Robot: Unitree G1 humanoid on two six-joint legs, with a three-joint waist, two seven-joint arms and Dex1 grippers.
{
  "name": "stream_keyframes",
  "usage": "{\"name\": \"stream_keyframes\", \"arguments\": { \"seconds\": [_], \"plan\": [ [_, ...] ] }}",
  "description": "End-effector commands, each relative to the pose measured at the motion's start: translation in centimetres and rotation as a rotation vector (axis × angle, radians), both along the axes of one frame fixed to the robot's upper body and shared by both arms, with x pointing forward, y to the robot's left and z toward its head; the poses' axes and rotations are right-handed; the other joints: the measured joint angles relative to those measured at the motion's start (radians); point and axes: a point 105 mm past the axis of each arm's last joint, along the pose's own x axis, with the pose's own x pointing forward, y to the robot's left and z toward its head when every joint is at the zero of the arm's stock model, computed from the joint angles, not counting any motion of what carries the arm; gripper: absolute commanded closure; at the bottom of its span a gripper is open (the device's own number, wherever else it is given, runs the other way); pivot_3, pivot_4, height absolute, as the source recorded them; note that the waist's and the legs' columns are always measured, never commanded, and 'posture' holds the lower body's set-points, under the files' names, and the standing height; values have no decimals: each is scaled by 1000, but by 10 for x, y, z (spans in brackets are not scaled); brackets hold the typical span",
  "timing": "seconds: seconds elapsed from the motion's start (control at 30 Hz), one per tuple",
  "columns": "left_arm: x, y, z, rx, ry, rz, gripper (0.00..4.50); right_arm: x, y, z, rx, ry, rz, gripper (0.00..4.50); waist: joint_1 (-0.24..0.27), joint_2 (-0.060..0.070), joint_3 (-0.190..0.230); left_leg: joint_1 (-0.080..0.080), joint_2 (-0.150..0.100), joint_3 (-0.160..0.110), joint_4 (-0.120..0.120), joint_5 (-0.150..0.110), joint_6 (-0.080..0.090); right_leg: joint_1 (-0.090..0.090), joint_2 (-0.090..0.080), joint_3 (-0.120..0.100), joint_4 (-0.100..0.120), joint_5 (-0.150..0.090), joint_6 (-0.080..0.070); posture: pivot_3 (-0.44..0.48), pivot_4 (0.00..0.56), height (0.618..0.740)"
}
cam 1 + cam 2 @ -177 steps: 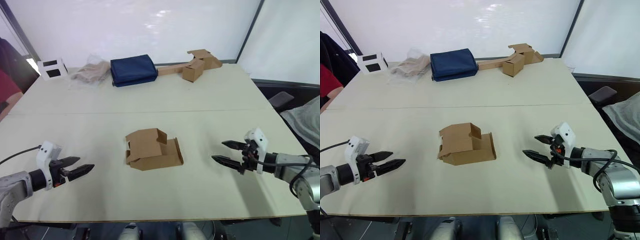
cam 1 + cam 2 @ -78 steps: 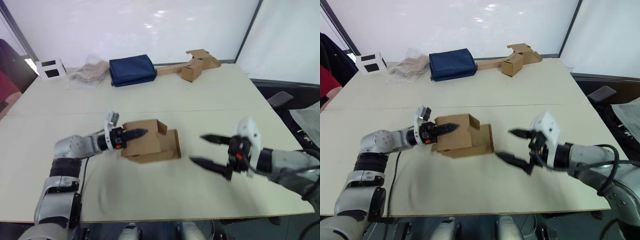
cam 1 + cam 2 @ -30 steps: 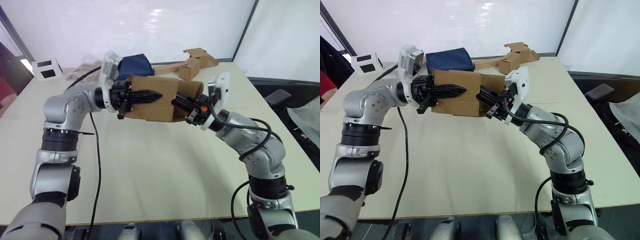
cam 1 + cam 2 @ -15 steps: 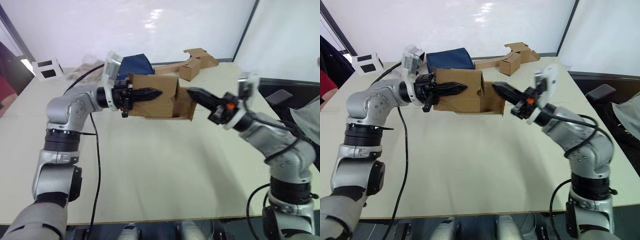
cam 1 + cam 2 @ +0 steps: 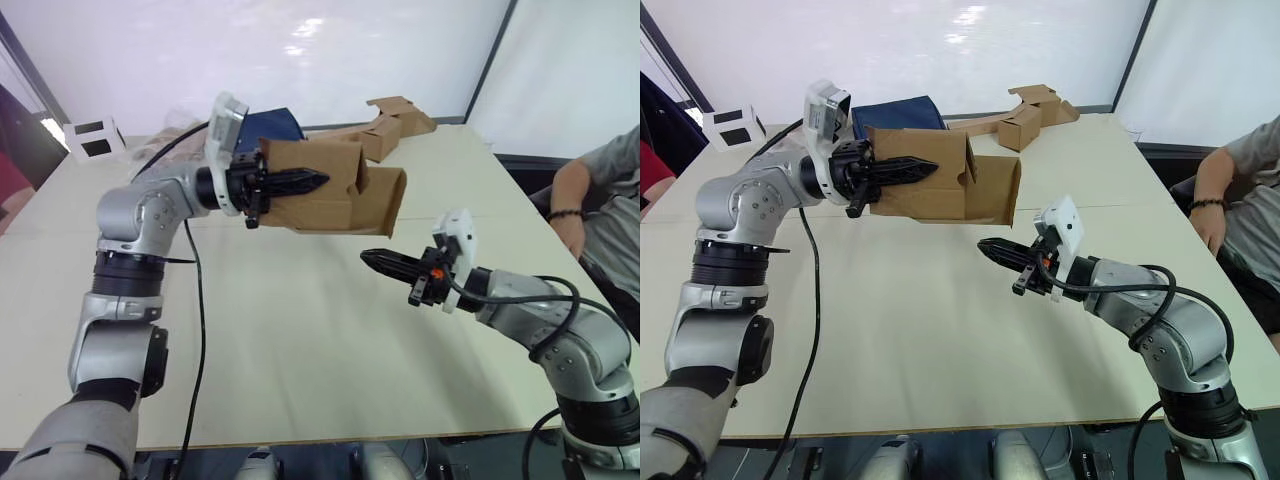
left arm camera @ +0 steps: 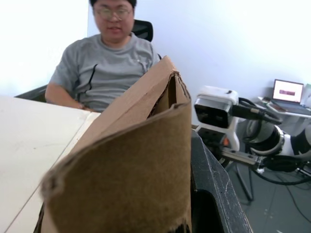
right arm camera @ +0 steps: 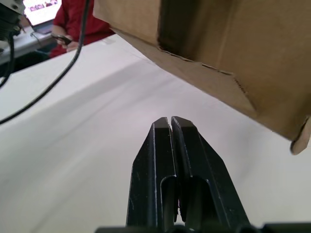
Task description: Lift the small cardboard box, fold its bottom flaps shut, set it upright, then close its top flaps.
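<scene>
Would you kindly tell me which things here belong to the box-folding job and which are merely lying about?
Belongs to the job:
- small cardboard box, held up in the left gripper
- right gripper, shut, below the box

Lying about:
- navy blue bag
- cluster of cardboard boxes
- small white box

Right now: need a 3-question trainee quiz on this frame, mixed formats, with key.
1. True or false: the small cardboard box rests on the table.
2. Which gripper holds the box? A) left gripper B) right gripper C) both
3. Fill in: the right gripper's fingers are ____.

Key:
1. False. The box is held up in the air, clear of the table.
2. A. The left gripper clamps a box wall; the right gripper sits below the box's open end, apart from it.
3. Shut, with nothing between them.
</scene>
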Motion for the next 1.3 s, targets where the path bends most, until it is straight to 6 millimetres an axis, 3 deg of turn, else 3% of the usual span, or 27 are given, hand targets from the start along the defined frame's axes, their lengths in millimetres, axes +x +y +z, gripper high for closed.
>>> {"name": "stream_keyframes", "arguments": {
  "seconds": [0.03,0.27,0.4,0.63,0.8,1.13,1.2,1.3],
  "plan": [
    [-11,4,14,-8,-53,-31,4500,4,2,15,27,-82,-4,4433,-1,0,0,0,0,0,0,0,0,0,0,0,0,0,0,0,150,740],
    [-15,10,11,8,-40,-43,4500,11,5,24,60,-117,-4,4433,-2,0,0,0,0,0,0,0,0,0,0,0,0,0,0,0,150,740],
    [-16,9,9,7,-35,-43,4500,8,18,34,136,-115,47,4433,-2,0,0,0,0,0,0,0,0,0,0,0,0,0,0,0,150,740],
    [-15,9,9,5,-36,-31,4500,5,41,33,160,-103,122,4433,-3,0,0,0,0,0,0,0,0,0,0,0,0,0,0,0,150,740],
    [-13,10,9,6,-40,-15,4500,5,43,35,157,-114,138,4433,-2,0,0,0,0,0,0,0,0,0,0,0,0,0,0,0,150,740],
    [-10,15,10,1,-44,9,4500,-11,-8,62,104,-98,138,4433,1,0,0,0,0,0,0,0,0,0,-1,0,0,0,0,0,150,740],
    [-10,15,10,2,-43,8,4500,-3,-21,64,107,-102,69,4433,0,0,0,0,0,0,0,0,0,0,0,0,0,0,0,0,150,740],
    [-10,15,10,3,-43,4,4500,20,-45,49,49,-101,-83,4433,-2,0,0,0,0,0,0,0,0,0,0,0,0,0,0,0,150,740]
  ]
}}
